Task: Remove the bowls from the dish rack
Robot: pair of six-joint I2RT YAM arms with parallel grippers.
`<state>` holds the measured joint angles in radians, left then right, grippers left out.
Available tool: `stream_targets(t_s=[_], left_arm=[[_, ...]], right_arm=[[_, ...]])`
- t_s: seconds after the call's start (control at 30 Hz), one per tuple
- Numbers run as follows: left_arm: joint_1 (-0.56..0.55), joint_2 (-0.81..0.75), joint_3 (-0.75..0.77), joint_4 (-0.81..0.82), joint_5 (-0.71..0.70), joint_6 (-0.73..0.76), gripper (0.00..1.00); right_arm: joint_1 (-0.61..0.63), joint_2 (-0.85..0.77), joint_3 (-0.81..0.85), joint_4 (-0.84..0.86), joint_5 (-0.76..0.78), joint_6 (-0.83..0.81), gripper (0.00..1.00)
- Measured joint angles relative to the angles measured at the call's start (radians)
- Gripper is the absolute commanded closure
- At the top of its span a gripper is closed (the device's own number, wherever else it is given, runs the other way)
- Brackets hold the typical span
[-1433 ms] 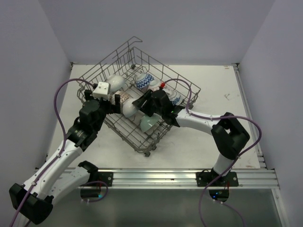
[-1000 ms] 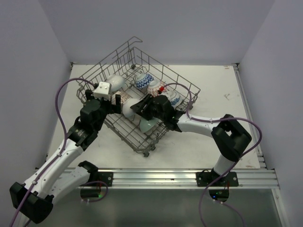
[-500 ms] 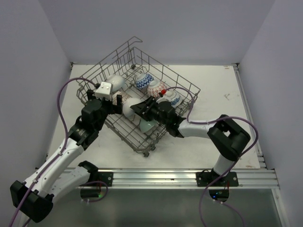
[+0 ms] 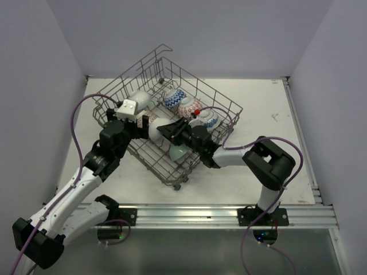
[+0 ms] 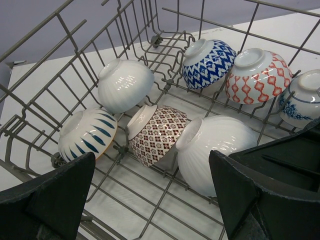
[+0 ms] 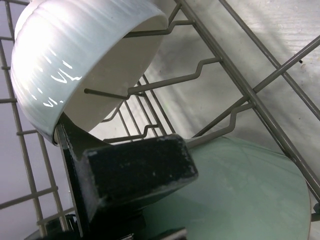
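The grey wire dish rack [image 4: 236, 109] stands mid-table with several bowls lying among its tines. In the left wrist view I see a plain white bowl [image 5: 125, 85], a blue-striped one [image 5: 87, 134], a red-brown patterned one [image 5: 156, 132], a ribbed white one [image 5: 220, 145], and blue [image 5: 207, 62], red [image 5: 255, 75] and blue-flowered [image 5: 302, 97] ones behind. My left gripper [image 5: 152, 200] hangs open over the rack's near-left side, touching nothing. My right gripper [image 4: 171, 133] reaches in between the ribbed white bowl [image 6: 75, 65] and the mint green bowl [image 6: 245, 190]. One finger [image 6: 135, 170] rests against the rim of the ribbed white bowl, the jaws partly apart.
Rack wires [image 6: 260, 105] cross close in front of the right gripper. Raised rack sides [image 5: 65, 30] stand to the left of my left gripper. White tabletop [image 4: 269, 114] lies right of the rack, and enclosure walls ring the table.
My right gripper has shifted only slightly, its jaws narrowing. The left arm has barely moved and stays open.
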<state>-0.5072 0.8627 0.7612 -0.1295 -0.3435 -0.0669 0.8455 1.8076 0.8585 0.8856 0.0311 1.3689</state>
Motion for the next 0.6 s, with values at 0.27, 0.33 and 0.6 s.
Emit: stream_targets(t_s=[0.27,0.33,0.6], left_arm=[[0.0,0.0,0.0,0.0,0.001,0.0,0.0],[0.0,0.0,0.0,0.0,0.001,0.0,0.0],[-0.004,0.0,0.0,0.0,0.001,0.0,0.0]], right_arm=[[0.004,-0.003,-0.03,0.058,0.003,-0.028,0.72],[0.005,-0.004,-0.031,0.059,0.003,-0.037,0.77],[0.005,-0.005,-0.032,0.074,-0.002,-0.072,0.87]])
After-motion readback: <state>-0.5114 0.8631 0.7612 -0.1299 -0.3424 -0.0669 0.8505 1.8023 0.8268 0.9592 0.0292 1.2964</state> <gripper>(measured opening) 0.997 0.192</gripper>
